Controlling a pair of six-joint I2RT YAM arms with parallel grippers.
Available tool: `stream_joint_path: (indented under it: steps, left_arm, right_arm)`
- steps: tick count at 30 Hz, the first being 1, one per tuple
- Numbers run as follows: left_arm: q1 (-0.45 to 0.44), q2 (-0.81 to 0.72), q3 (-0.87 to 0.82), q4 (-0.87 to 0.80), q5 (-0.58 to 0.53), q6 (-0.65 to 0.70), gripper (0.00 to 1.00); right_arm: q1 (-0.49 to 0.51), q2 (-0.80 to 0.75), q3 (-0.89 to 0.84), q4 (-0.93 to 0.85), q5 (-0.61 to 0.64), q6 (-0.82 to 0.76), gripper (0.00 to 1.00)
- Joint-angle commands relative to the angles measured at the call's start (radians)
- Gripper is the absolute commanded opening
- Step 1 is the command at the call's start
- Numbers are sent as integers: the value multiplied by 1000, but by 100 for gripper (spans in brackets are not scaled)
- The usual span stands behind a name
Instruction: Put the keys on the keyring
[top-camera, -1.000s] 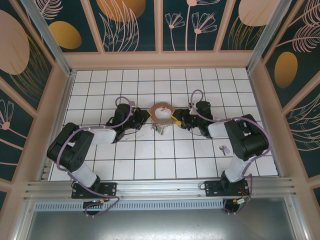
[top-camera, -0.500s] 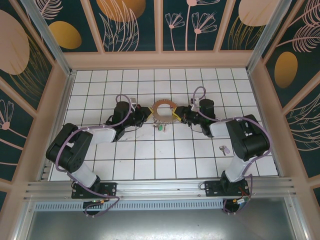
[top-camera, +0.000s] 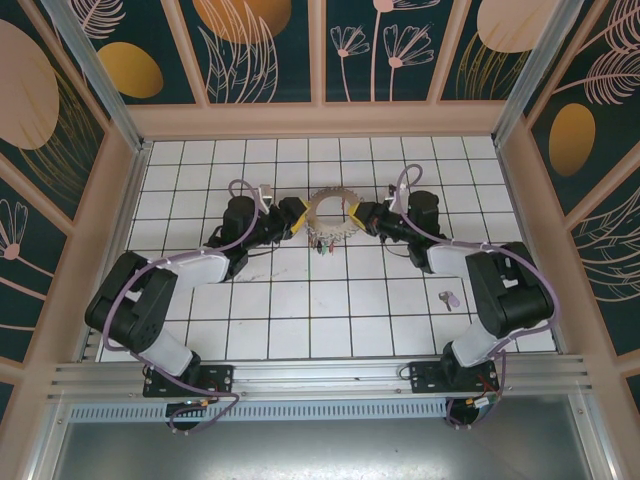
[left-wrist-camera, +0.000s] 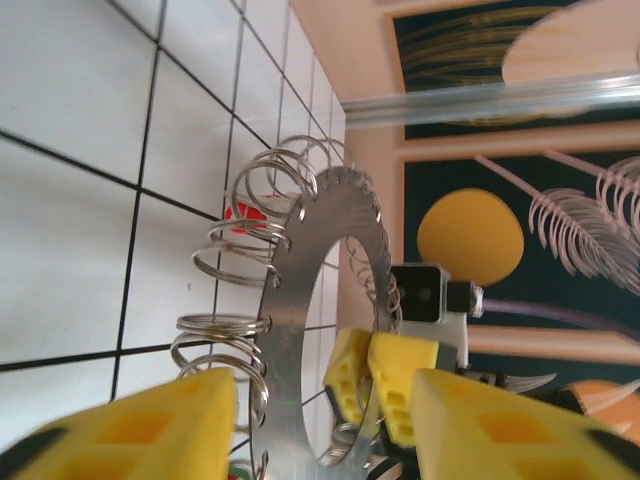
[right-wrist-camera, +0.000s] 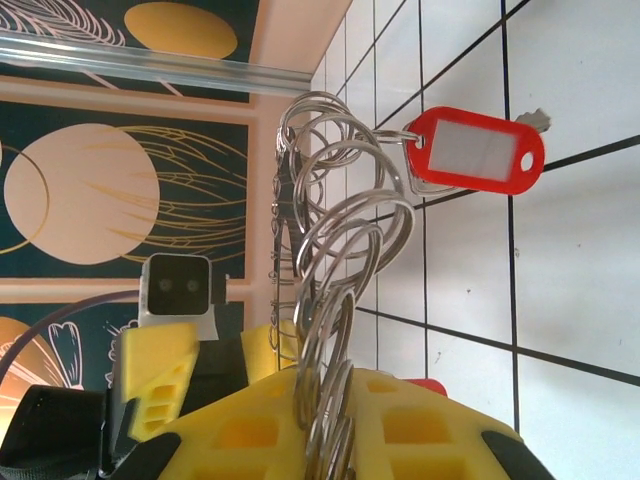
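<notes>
The keyring, a flat grey metal ring with many small split rings along its rim, stands upright above the tiles between both grippers. My right gripper is shut on its right rim; in the right wrist view its yellow fingers clamp the ring. My left gripper is open, its fingers wide apart either side of the ring's plate without pressing it. Small keys hang beneath the ring. A red tag dangles from one split ring. One loose pale-headed key lies on the tiles at the right.
The white tiled floor is boxed in by pink-framed dark green walls at the back and sides. The ring sits mid-floor, toward the back wall. An aluminium rail runs along the near edge by the arm bases.
The ring and both grippers have moved away from the arm bases toward the back wall. The left gripper has let go and opened; the right gripper has closed on the ring.
</notes>
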Motion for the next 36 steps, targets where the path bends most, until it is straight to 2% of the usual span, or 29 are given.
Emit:
stream_joint_path:
  steps: [1,5,8,11,15,23,30,36]
  left_arm:
    - [3,-34,33,-15,-13,46,68]
    - [3,-42,59,-58,-19,102,86]
    - [3,-28,82,-3,24,122,88]
    - [3,-16,108,74,69,132,86]
    - [3,-7,142,112,108,151,79]
    - [3,21,167,205,152,111,54]
    - [3,27,179,244,168,95,41]
    - [3,7,177,290,166,82,19]
  right_arm:
    - [-20,-65,50,21,-25,20,2]
    - [-28,-106,80,13,-46,21,2]
    - [-31,-130,99,-3,-57,7,2]
    - [-32,-147,122,-43,-64,-22,2]
    - [-32,-162,139,-49,-81,-28,2]
    - [-32,-192,158,-50,-95,-33,3]
    - [-33,-213,175,-51,-114,-58,3]
    - [-35,-242,178,-60,-108,-93,8]
